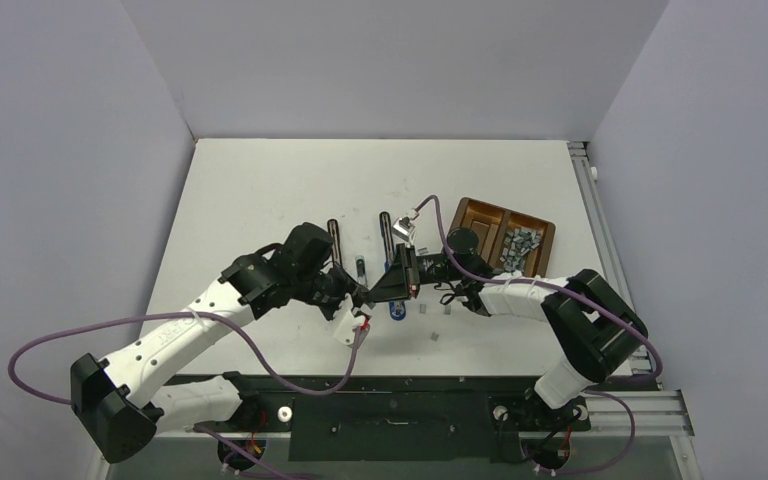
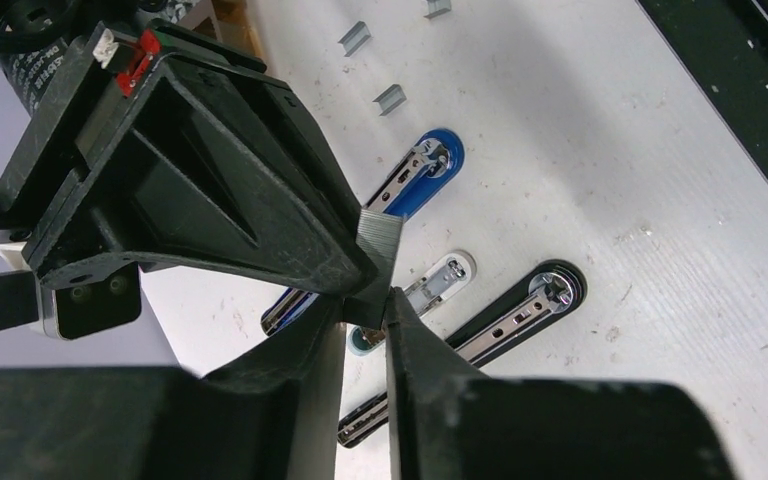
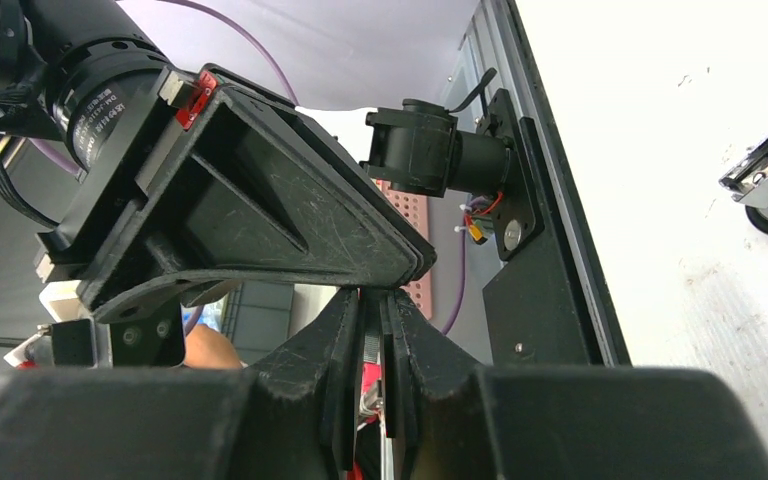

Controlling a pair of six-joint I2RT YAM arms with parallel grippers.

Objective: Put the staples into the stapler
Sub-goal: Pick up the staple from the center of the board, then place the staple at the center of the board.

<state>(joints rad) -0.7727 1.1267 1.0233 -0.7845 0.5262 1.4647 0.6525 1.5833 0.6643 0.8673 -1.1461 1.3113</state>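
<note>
Both grippers meet tip to tip above the middle of the table. My right gripper [image 3: 372,300] is shut on a short grey strip of staples [image 2: 382,238], whose ribbed side shows between its pads [image 3: 370,345]. My left gripper [image 2: 370,305] has its fingers closed on the lower end of the same strip. In the top view the left gripper [image 1: 365,295] and right gripper [image 1: 378,295] touch noses. Under them several staplers lie opened flat: a blue stapler [image 2: 422,172], a white one [image 2: 442,278] and a black one [image 2: 530,305].
A brown two-compartment tray [image 1: 480,212] at the right holds a heap of staple strips [image 1: 518,245]. Loose strips [image 2: 354,38] lie on the table beyond the blue stapler. Two of the opened staplers [image 1: 333,235] reach further back. A black rail runs along the near edge.
</note>
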